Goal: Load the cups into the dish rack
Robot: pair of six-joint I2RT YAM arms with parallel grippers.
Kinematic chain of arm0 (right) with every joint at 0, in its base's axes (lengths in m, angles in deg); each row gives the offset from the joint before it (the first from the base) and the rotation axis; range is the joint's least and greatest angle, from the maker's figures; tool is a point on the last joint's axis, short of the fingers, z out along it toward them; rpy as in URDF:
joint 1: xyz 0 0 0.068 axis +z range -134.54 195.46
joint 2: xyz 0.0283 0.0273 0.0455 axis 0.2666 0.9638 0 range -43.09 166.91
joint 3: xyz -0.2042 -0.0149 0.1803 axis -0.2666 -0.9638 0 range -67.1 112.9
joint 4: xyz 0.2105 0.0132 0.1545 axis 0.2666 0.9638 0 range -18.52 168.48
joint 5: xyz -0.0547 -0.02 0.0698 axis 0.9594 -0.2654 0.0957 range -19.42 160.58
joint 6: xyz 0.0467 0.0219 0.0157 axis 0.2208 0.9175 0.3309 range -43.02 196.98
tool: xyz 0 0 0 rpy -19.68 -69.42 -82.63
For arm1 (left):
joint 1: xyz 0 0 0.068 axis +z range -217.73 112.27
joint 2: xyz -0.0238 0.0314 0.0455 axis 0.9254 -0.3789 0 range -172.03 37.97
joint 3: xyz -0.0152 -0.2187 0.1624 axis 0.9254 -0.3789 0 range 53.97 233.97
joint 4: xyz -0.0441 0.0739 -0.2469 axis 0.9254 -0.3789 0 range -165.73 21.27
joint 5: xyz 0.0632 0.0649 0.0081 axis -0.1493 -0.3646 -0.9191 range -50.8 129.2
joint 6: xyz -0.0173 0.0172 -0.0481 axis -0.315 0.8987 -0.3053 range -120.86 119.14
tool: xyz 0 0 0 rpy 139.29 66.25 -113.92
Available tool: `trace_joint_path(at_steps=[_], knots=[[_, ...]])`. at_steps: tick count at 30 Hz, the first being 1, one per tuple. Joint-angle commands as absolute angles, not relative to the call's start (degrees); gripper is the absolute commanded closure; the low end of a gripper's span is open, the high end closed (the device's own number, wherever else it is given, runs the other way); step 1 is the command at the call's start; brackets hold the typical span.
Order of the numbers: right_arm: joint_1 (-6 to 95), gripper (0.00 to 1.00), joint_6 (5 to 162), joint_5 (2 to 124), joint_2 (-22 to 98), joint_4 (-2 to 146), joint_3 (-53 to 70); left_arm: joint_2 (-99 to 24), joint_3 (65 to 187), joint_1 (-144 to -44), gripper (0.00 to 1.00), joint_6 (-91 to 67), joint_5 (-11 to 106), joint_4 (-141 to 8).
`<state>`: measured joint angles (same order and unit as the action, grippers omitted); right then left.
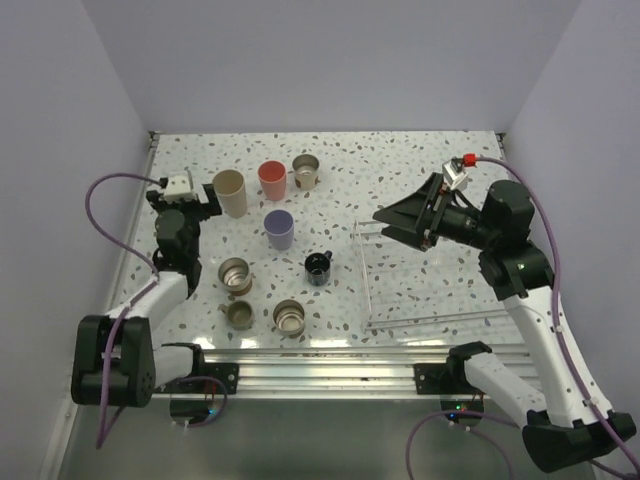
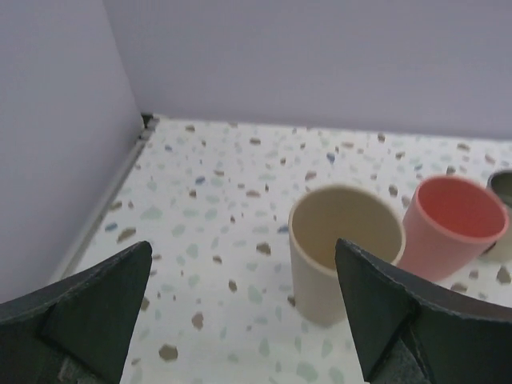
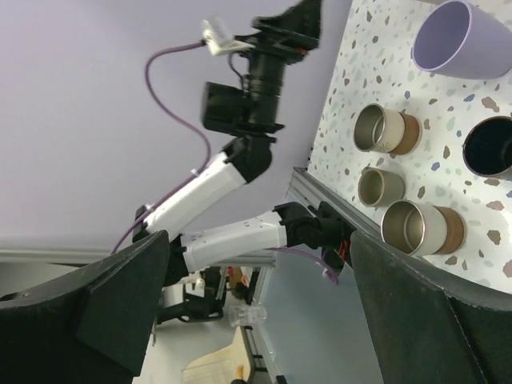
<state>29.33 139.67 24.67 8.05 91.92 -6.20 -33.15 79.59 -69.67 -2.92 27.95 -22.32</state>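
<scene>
The left fingers (image 2: 88, 312) stand wide apart with nothing between them. The beige cup (image 2: 344, 244) stands upright on the desk (image 2: 216, 208) just ahead of their tips, nearer the finger at the view's right, and the coral-red cup (image 2: 456, 224) stands beside it, further to that side. The right fingers (image 3: 432, 320) are likewise spread and empty, hanging over the far left corner of the dish rack (image 1: 432, 321). Well ahead of their tips stand the lavender cup (image 3: 464, 40), the black mug (image 3: 490, 148) and three steel cups (image 3: 388, 130).
</scene>
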Motion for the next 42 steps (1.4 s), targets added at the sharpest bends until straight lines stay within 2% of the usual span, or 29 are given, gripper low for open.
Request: trace_joint_path(at_steps=[1,6,11,14,17,22,30,37,42], knots=[[29.4,0.01,136.9,27.2,6.0,96.2,-2.5,-28.0,89.6,-69.4,0.00,-7.4,25.7,-41.3],[29.4,0.01,134.6,32.3,4.7,103.4,0.8,-35.1,111.9,-69.3,0.06,-18.0,25.4,-72.1],[29.3,0.01,128.8,34.3,9.2,113.9,6.8,-49.4,135.2,-67.8,0.04,-26.6,38.7,-97.1],[29.2,0.01,127.3,34.4,9.6,115.4,9.2,-58.5,152.4,-67.8,0.12,-27.4,41.2,-109.6],[29.0,0.01,126.7,34.6,8.8,115.9,9.8,-64.8,159.2,-67.8,0.23,-27.4,39.7,-117.5],[29.0,0.02,124.8,35.7,8.9,118.7,12.2,-64.4,156.7,-66.4,0.40,-28.1,41.0,-117.3],[28.9,0.01,122.9,36.3,9.7,120.6,13.7,-64.2,153.3,-66.2,0.43,-27.0,37.0,-118.9],[29.0,0.02,122.0,36.6,10.9,120.9,14.3,-63.3,145.0,-66.2,0.43,-27.1,38.6,-113.0],[28.9,0.01,120.7,37.0,11.6,121.4,15.7,-64.1,141.7,-66.2,0.49,-27.4,40.2,-107.7]])
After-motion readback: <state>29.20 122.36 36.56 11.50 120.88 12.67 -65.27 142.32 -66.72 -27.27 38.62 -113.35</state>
